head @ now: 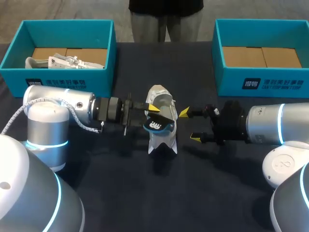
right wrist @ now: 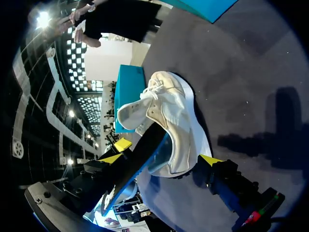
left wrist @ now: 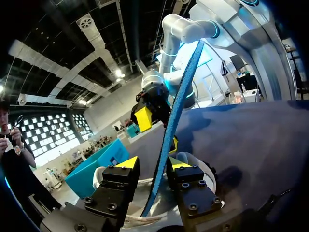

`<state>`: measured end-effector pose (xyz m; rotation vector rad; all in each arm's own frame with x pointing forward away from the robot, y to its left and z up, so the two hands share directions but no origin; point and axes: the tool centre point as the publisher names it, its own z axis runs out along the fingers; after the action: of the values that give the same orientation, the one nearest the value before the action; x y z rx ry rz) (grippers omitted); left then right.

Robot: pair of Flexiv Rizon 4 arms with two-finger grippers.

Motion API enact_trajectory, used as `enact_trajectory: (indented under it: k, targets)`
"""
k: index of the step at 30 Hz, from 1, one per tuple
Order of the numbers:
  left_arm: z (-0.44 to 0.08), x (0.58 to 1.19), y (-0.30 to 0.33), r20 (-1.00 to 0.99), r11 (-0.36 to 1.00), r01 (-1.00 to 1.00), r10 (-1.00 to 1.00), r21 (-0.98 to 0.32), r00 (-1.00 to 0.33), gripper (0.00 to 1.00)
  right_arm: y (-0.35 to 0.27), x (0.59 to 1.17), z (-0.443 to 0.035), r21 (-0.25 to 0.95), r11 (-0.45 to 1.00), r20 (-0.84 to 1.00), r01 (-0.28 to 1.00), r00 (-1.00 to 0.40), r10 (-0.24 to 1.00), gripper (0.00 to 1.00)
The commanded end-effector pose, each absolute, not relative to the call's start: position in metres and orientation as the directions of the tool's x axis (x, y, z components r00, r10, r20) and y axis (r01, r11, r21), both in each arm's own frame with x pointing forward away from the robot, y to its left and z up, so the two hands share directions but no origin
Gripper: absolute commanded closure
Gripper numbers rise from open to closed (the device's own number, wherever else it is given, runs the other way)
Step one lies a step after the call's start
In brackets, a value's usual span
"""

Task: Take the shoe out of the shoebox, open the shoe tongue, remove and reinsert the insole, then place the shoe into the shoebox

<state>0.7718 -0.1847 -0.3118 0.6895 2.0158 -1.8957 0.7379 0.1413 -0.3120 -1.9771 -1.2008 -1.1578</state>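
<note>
At the middle of the tabletop (head: 120, 174) the shoe (head: 161, 99) is found lying, already taken out of its box. Just left of the shoe the left gripper (left wrist: 153, 164) is seen with its jaws apart; the blue insole (left wrist: 175, 116) stands between them with a gap beside it, one end in the shoe's opening. Just right of the shoe the right gripper (head: 189, 125) is held wide open, empty. Whether the insole is on its way out or back in cannot be told. Seating it and boxing the shoe are judged left to do. Beyond the shoe two shoeboxes are set: the left shoebox (head: 63, 79) with pale contents, the right shoebox (head: 260, 83) bare.
</note>
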Motion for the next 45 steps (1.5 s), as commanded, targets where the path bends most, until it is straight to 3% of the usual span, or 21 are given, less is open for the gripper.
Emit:
enact_trajectory:
  k: [1,3,7,35,36,37,38,40,42,45]
  targets:
    - [-0.307,0.765,-0.182,-0.521,0.024,0.530,0.146,-0.848,-0.841,0.69,0.143,0.738,-0.311,-0.017,-0.454,0.875,0.891,0.233,0.424,0.00]
    - [-0.306,0.763,-0.182,-0.519,0.026,0.528,0.154,-0.849,-0.841,0.74,0.143,0.738,-0.311,-0.017,-0.454,0.875,0.891,0.233,0.424,0.00]
    - [-0.306,0.760,-0.181,-0.518,0.038,0.530,0.163,-0.847,-0.840,1.00,0.143,0.738,-0.311,-0.017,-0.454,0.875,0.891,0.233,0.424,0.00]
    - [-0.344,0.788,-0.185,-0.502,0.137,0.536,0.221,-0.833,-0.836,1.00,0.143,0.738,-0.311,-0.017,-0.454,0.875,0.891,0.233,0.424,0.00]
    - [-0.343,0.787,-0.185,-0.503,0.137,0.536,0.218,-0.833,-0.837,0.98,0.143,0.738,-0.311,-0.017,-0.454,0.875,0.891,0.233,0.424,0.00]
    - [-0.341,0.786,-0.184,-0.503,0.136,0.536,0.215,-0.833,-0.837,0.71,0.143,0.738,-0.311,-0.017,-0.454,0.875,0.891,0.233,0.424,0.00]
    - [-0.339,0.785,-0.184,-0.506,0.134,0.538,0.213,-0.832,-0.836,0.53,0.143,0.738,-0.311,-0.017,-0.454,0.875,0.891,0.233,0.424,0.00]
    - [-0.334,0.782,-0.183,-0.508,0.118,0.537,0.205,-0.835,-0.836,0.56,0.143,0.738,-0.311,-0.017,-0.454,0.875,0.891,0.233,0.424,0.00]
    - [-0.330,0.780,-0.183,-0.512,0.117,0.540,0.206,-0.833,-0.834,0.65,0.143,0.738,-0.311,-0.017,-0.454,0.875,0.891,0.233,0.424,0.00]
    - [-0.324,0.776,-0.182,-0.517,0.108,0.544,0.203,-0.832,-0.831,0.67,0.143,0.738,-0.311,-0.017,-0.454,0.875,0.891,0.233,0.424,0.00]
